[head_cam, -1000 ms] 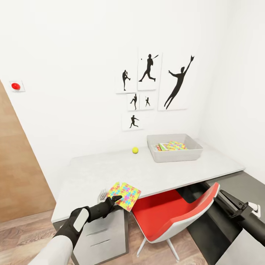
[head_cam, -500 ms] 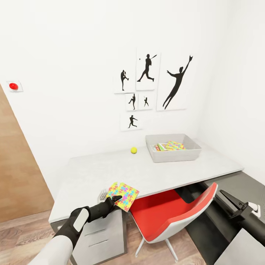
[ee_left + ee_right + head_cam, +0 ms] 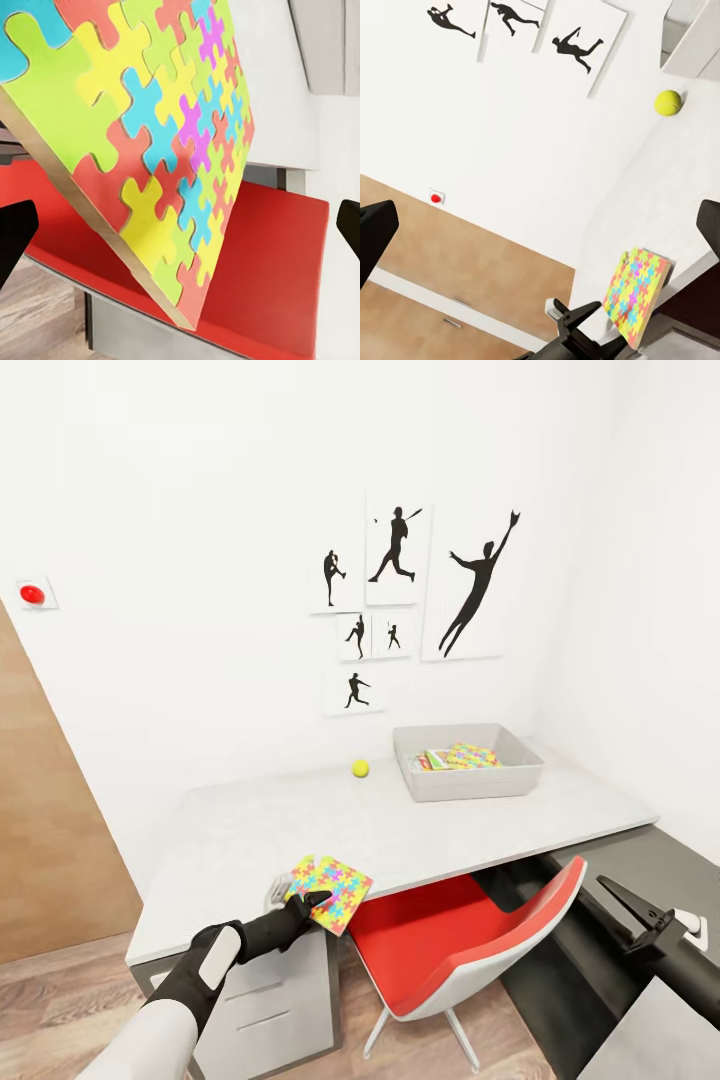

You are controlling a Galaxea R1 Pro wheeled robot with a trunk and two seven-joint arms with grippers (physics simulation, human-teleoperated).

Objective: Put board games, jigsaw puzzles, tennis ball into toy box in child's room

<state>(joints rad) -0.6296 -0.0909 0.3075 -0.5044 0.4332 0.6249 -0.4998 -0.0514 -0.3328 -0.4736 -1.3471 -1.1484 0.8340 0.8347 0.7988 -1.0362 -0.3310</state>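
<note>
A white-walled child's room is seen from above and in front of the table point(image 3: 420, 830), a long pale grey speckled top that meets a dark grey top at the right. Black sports-silhouette pictures point(image 3: 415, 595) are hung on the far wall. A red chair point(image 3: 465, 945) is tucked under the near edge of the table.

The toy box point(image 3: 470, 785), a shallow pale grey bin, is set at the far right of the pale top. Colourful flat toys are already lying inside it, one of them puzzle-patterned.

The left gripper point(image 3: 305, 908) is held at the near edge of the table, left of the chair, and its jaws are spread wide near a jigsaw puzzle point(image 3: 330, 880), which is resting on the table, jutting out over the edge. In the left wrist view the panel point(image 3: 157, 150) is seen slanting over the red seat.

The right gripper point(image 3: 640, 920) is held low at the near right, well apart from everything, with its jaws spread and nothing between them.

The tennis ball point(image 3: 360, 768) is resting on the far side of the table, just left of the toy box.

The step in hand is judged to be getting hold of the puzzle. It is best lifted clear of the table edge, kept firmly pinched, and released only once it is over the open bin, since a thin panel held by one corner could swing or slip.
</note>
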